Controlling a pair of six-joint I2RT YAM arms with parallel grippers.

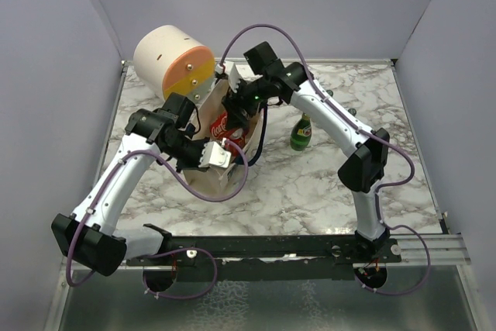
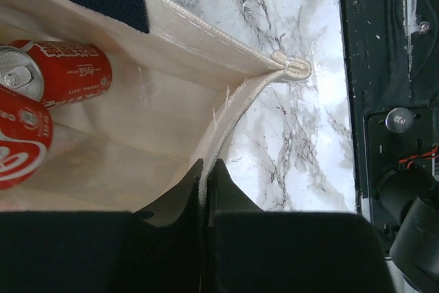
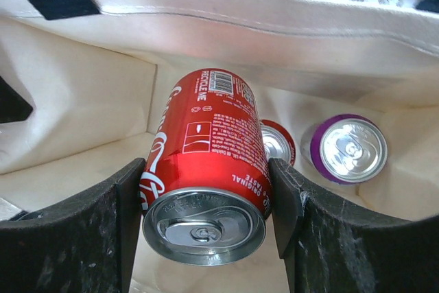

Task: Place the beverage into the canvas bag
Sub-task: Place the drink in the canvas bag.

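The beige canvas bag (image 1: 211,182) with navy handles stands open at the table's middle. My right gripper (image 1: 237,112) reaches down into it, shut on a red cola can (image 3: 206,135) held between both fingers (image 3: 127,200), above the bag's floor. A second red can (image 3: 279,143) and a purple-rimmed can (image 3: 348,149) stand on the bag's floor. My left gripper (image 2: 206,168) is shut on the bag's rim (image 2: 226,111), holding the near wall up. The left wrist view shows two red cans (image 2: 68,70) inside the bag.
A green glass bottle (image 1: 301,132) stands on the marble table right of the bag. A cream-and-orange cylindrical drum (image 1: 172,60) lies at the back left, touching the bag's far side. Grey walls enclose the table. A black rail (image 1: 310,247) runs along the near edge.
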